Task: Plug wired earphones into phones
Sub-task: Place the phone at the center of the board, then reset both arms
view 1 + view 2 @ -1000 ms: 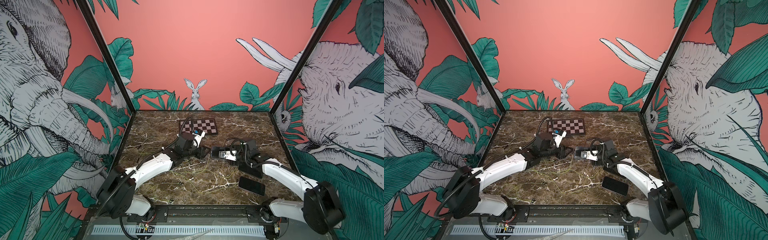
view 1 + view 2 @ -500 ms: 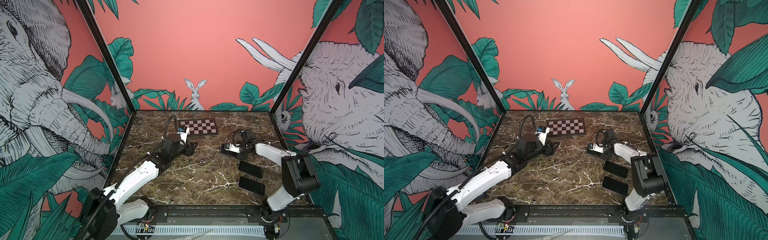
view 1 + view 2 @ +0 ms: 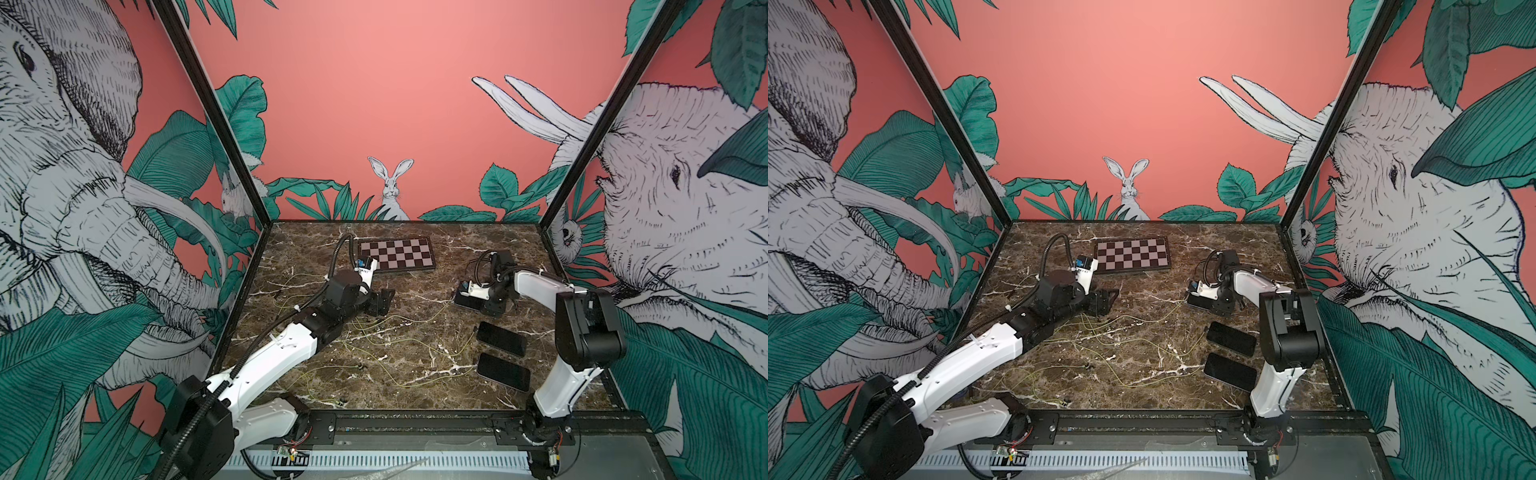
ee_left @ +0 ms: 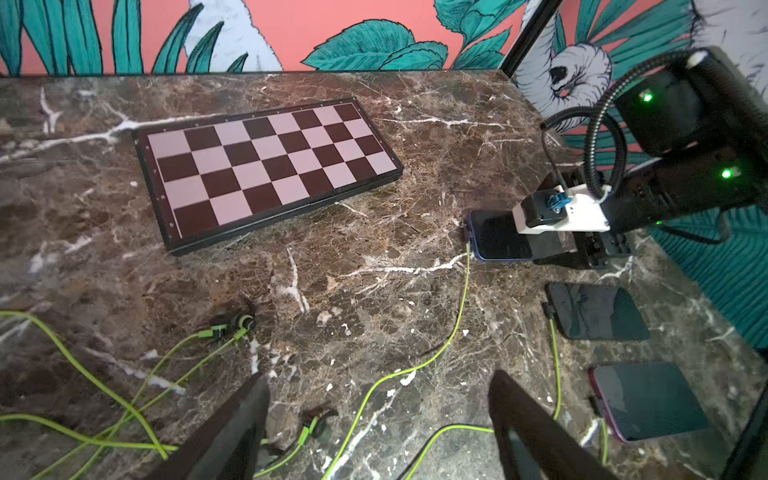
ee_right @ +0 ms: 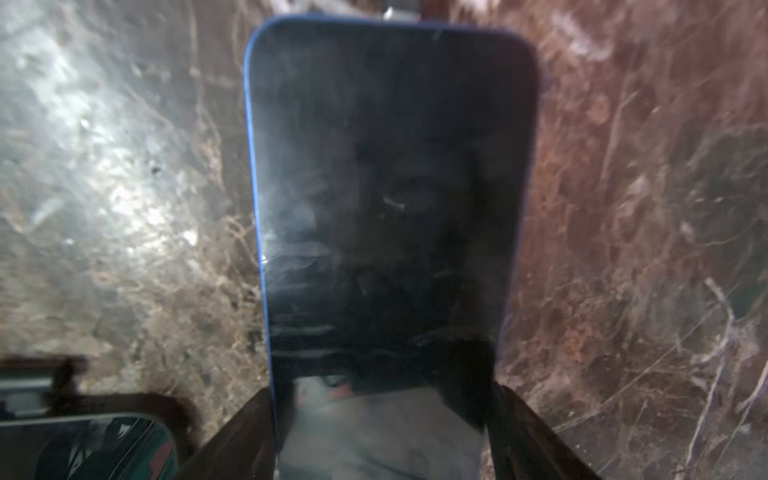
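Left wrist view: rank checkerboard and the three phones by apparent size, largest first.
1. checkerboard
2. phone nearest the camera, though nearness may inflate it
3. middle phone
Unranked: blue-edged phone, partly hidden.

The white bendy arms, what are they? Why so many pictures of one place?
They are two robot arms, the left arm and the right arm, at a marble table. Two pictures look down from above; two come from cameras on the wrists. On the table lie a chessboard, thin green earphone cords and three phones: the blue-edged phone, the middle phone and the nearest phone. A cord reaches each phone. Each arm ends in an end effector, two pinching fingers. The left end effector is open and empty. The right end effector straddles the blue-edged phone; whether it squeezes it, I cannot tell.
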You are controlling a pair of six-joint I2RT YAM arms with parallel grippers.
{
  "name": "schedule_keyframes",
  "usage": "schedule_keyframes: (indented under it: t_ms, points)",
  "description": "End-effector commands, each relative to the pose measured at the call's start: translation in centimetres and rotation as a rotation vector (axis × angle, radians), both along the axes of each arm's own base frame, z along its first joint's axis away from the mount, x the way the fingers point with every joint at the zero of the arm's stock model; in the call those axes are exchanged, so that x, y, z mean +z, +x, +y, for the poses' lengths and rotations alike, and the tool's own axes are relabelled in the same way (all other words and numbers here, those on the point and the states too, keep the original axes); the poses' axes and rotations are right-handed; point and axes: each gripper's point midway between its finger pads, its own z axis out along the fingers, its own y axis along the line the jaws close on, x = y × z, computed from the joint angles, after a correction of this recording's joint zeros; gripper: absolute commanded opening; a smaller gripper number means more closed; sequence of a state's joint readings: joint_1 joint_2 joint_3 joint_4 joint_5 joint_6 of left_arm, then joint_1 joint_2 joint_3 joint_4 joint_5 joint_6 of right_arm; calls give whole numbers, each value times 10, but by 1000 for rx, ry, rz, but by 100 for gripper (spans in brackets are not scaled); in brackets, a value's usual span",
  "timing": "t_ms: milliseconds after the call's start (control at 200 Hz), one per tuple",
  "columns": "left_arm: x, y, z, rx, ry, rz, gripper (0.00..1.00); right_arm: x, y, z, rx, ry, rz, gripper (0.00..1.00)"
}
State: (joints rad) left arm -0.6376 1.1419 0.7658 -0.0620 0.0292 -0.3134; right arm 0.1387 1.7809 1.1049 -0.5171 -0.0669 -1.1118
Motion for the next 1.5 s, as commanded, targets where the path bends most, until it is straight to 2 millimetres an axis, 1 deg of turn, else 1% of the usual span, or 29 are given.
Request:
schedule_keyframes:
  t_ms: [0,20,50,130,165,230,245,255,365,400,405,410,465,510,565,615,670,705,770,820,960,1005,1080,1175,1240,1280,1350,1425,1495]
  points:
    - [20,5,11,36,24,-43,95,3,-4,-2,8,-4,16,92]
    - [22,6,12,41,30,-47,99,6,-3,-2,1,2,7,94]
    - [23,7,14,47,42,-50,99,10,-1,-2,-9,11,-10,98]
    - [33,11,22,61,82,-84,100,27,8,2,-55,51,-79,99]
    - [36,15,31,94,119,-105,100,37,14,4,-96,80,-122,99]
    - [42,24,54,185,183,-141,100,65,26,11,-161,162,-222,98]
    - [44,26,60,208,193,-149,100,67,28,12,-176,180,-236,99]
    - [47,28,63,221,198,-156,100,79,29,13,-185,200,-272,98]
    - [65,41,101,365,239,-212,100,137,39,22,-326,430,-529,99]
    - [68,43,114,419,247,-218,100,157,40,19,-407,510,-615,99]
    - [69,43,116,426,248,-219,100,163,42,18,-435,536,-632,99]
    - [70,44,118,436,247,-220,100,162,41,17,-436,536,-641,99]
    - [70,49,132,484,254,-232,100,190,40,7,-590,678,-757,99]
    - [68,54,144,526,261,-248,99,201,33,-4,-703,775,-826,99]
    - [61,60,166,625,268,-241,99,208,24,-20,-853,890,-903,99]
    - [50,62,189,725,280,-207,100,204,13,-34,-964,944,-944,99]
    - [35,66,204,769,276,-164,100,194,4,-42,-1005,946,-964,99]
    - [27,69,209,775,291,-159,99,184,-2,-46,-1013,916,-972,99]
    - [20,73,211,759,340,-183,99,165,-11,-64,-1107,852,-996,99]
    - [10,73,214,756,391,-200,99,150,-14,-69,-1126,795,-994,99]
    - [-15,73,224,736,515,-239,100,120,-6,-65,-1087,733,-955,99]
    - [-25,71,226,731,531,-224,100,107,-4,-65,-1091,712,-937,99]
    - [-47,65,233,750,535,-168,99,95,1,-63,-1067,703,-932,99]
    - [-70,59,242,788,537,-140,100,95,7,-52,-982,708,-920,99]
    - [-84,58,245,800,519,-152,100,92,12,-56,-995,694,-942,99]
    - [-79,63,247,815,507,-181,99,85,15,-56,-991,703,-938,100]
    - [-76,70,240,772,498,-210,100,73,18,-51,-952,735,-926,99]
    - [-69,77,234,739,480,-319,99,72,17,-50,-938,747,-939,100]
    - [-71,82,229,694,504,-308,100,69,19,-47,-928,733,-904,100]
